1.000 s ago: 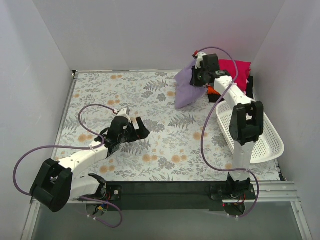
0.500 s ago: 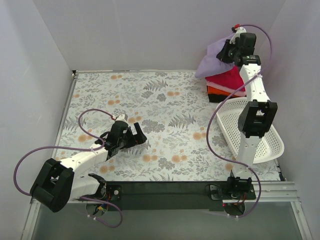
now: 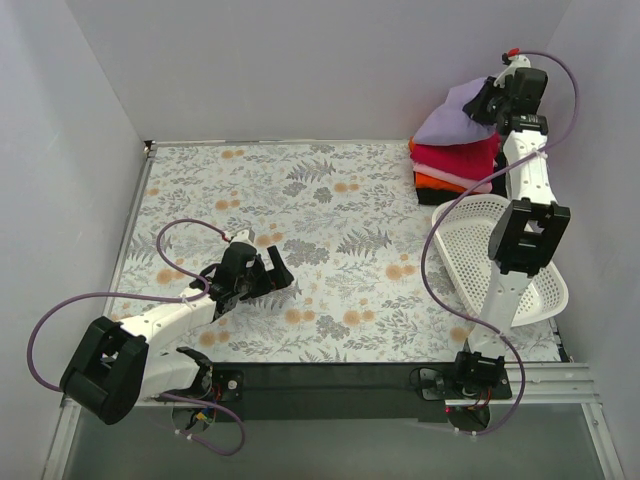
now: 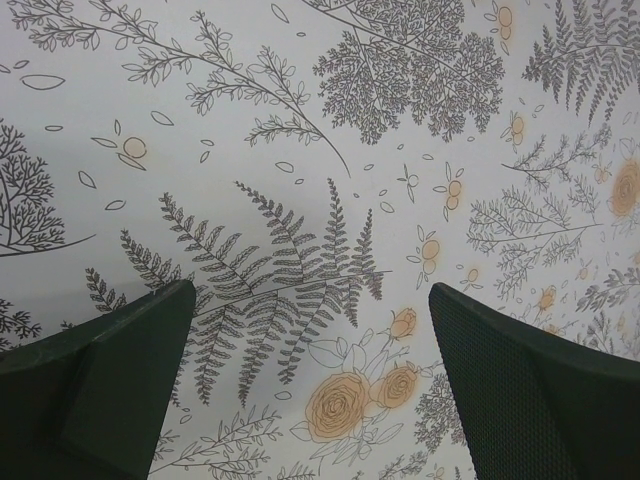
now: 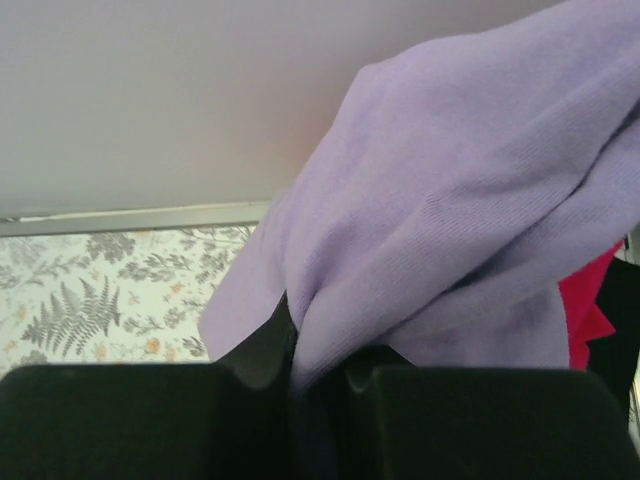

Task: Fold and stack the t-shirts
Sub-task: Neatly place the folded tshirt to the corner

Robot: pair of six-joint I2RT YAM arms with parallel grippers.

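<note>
My right gripper (image 3: 494,100) is shut on the lavender-purple t-shirt (image 3: 455,121) and holds it over the stack at the far right corner. The cloth drapes from the shut jaws in the right wrist view (image 5: 470,210). The stack shows a magenta shirt (image 3: 460,158), a pale pink layer (image 3: 466,176), an orange shirt (image 3: 436,182) and a sliver of black at the bottom. Magenta also shows in the right wrist view (image 5: 590,300). My left gripper (image 3: 277,268) is open and empty, low over the floral tablecloth; its fingers (image 4: 110,370) stand wide apart.
A white lattice basket (image 3: 540,275) stands at the right edge, just in front of the stack, with my right arm reaching over it. White walls close in the table at the back and on both sides. The floral cloth (image 3: 300,200) covers the table.
My right gripper has carried the lavender shirt from the table up and to the right, over the stack in the corner. My left gripper has drawn back a little.
</note>
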